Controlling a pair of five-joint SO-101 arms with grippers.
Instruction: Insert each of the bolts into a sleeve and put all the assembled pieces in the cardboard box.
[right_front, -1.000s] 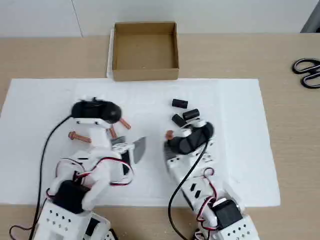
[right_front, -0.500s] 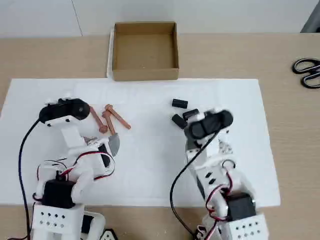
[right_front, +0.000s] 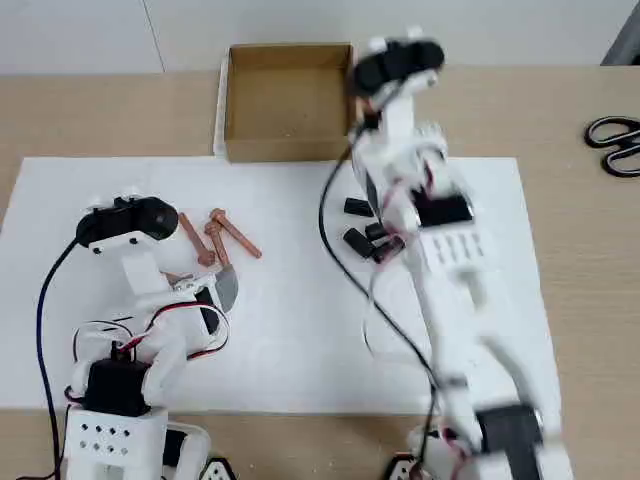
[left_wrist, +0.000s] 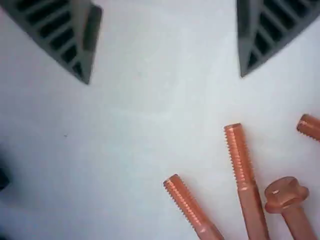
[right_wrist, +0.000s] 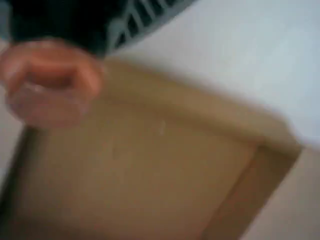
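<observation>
Right pincer has swung to box, clamped on sleeved bolt; drop-off probably next. Left pincer apart over bolts.

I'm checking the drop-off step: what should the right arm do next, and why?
Probably move the right gripper a little further over the box, then open it to release the bolt. The right wrist view shows its copper head still at the edge of the cardboard box, not yet clear inside the walls, so it could land outside.
</observation>
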